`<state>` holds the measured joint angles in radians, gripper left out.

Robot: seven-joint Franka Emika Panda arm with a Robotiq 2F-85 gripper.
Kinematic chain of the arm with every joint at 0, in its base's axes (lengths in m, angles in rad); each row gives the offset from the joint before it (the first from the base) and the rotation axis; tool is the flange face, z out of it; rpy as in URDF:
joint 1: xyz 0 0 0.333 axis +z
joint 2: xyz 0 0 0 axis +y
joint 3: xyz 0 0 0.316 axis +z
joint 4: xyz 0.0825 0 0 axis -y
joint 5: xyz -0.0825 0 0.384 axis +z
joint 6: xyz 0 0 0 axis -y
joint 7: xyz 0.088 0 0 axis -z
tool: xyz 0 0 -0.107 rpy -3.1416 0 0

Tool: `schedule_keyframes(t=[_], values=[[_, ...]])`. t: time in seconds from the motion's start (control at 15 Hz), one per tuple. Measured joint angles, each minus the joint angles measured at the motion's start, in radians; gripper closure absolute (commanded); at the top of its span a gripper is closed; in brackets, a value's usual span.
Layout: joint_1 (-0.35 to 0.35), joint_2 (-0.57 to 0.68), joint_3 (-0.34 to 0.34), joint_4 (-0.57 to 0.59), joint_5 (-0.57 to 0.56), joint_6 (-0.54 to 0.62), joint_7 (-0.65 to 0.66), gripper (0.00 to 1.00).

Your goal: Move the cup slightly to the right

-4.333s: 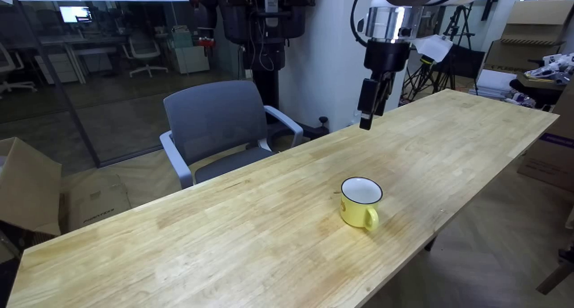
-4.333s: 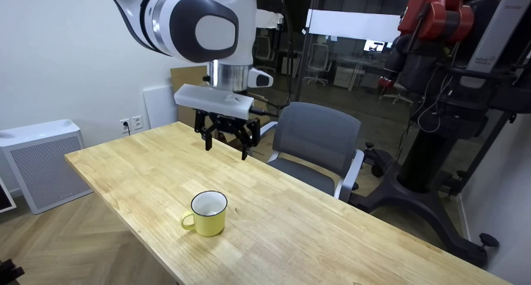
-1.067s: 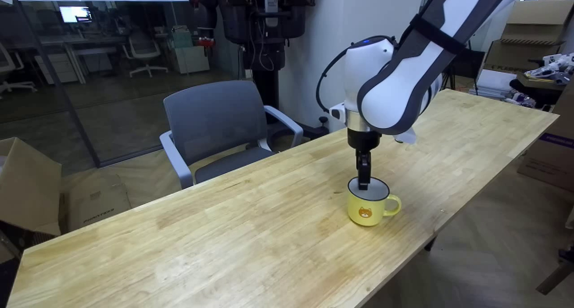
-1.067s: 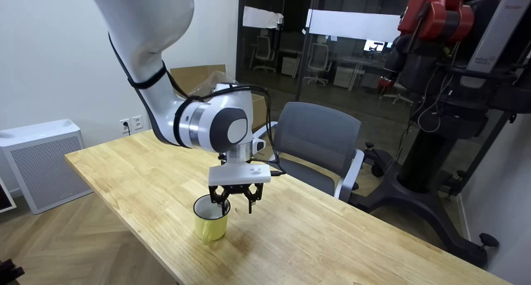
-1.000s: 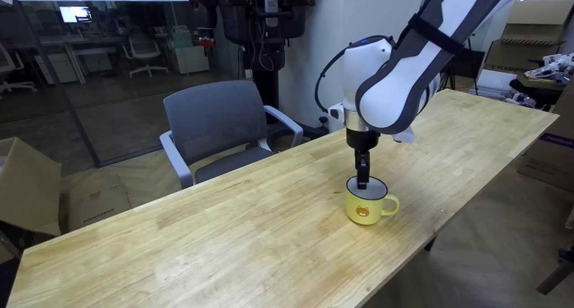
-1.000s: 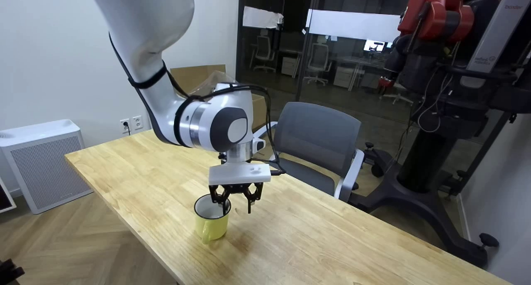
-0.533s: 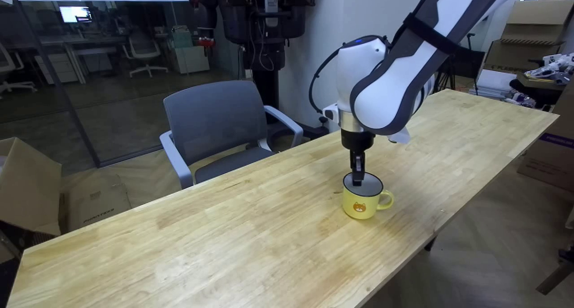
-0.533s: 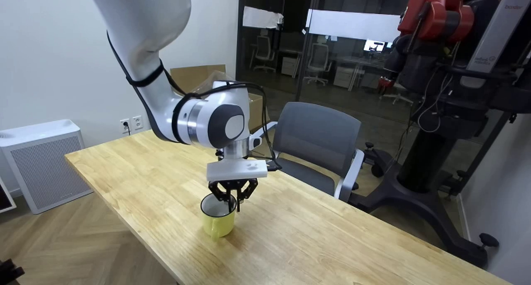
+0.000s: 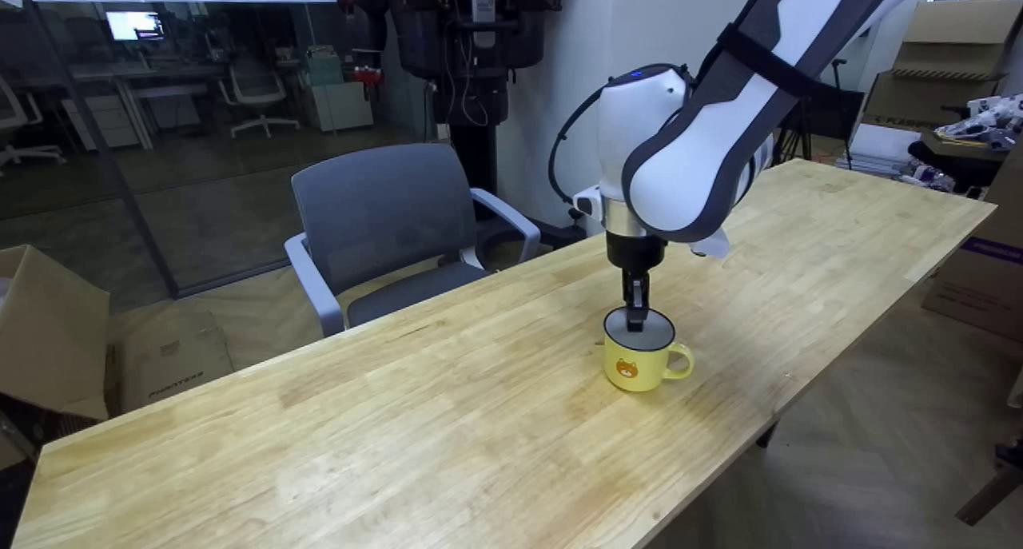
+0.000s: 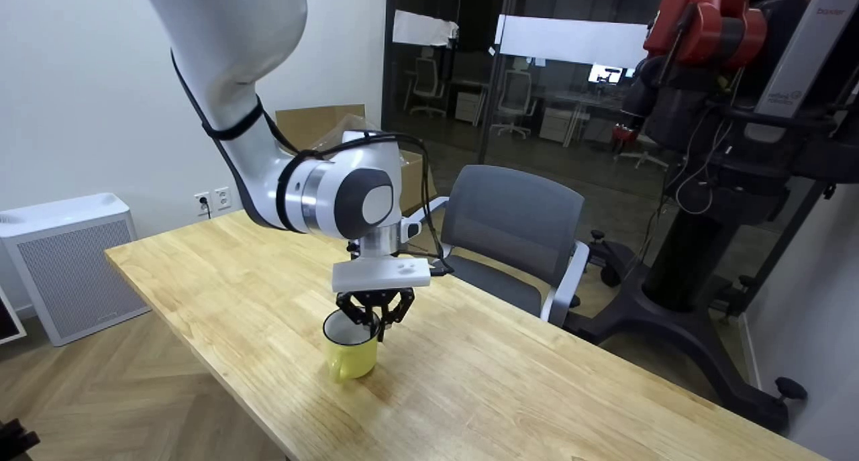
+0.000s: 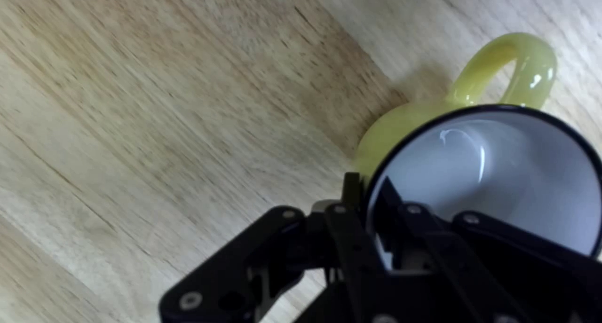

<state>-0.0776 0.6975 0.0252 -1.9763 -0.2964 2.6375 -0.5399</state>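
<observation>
The cup, a yellow mug with a white inside, dark rim and small cat-like face, stands upright on the table [image 9: 384, 437]. Both exterior views show the cup [image 9: 649, 375] [image 10: 358, 362]. In the wrist view I look down into the cup [image 11: 526, 172], its handle [image 11: 531, 64] at the top. My gripper [image 9: 635, 324] [image 10: 377, 335] [image 11: 369, 184] points straight down and pinches the cup's wall at the rim. One finger [image 11: 352, 189] lies outside the wall, the other inside the cup. The fingertips' lower ends are partly hidden by the wall.
A table edge [image 9: 787, 409] runs close by on the cup's handle side. A grey chair [image 9: 392, 213] [image 10: 513, 219] stands against the opposite long edge. Beyond it is a red and black robot [image 10: 725, 112]. Cardboard boxes [image 9: 56, 333] lie on the floor.
Over the last second the open jaws have shut on the cup's wall. The cup has shifted a little with the gripper, leftward in one exterior view; earlier, the arm came down from above.
</observation>
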Motion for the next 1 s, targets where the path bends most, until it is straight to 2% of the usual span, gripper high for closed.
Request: schedule_keyframes(t=[0.2, 0.4, 1.0], values=[[-0.004, 0.000, 0.001, 0.000, 0.013, 0.001, 0.007, 0.97], [-0.025, 0.001, 0.002, 0.007, 0.086, 0.012, 0.051, 0.97], [-0.189, 0.008, -0.025, 0.122, 0.283, -0.051, 0.132, 0.97]])
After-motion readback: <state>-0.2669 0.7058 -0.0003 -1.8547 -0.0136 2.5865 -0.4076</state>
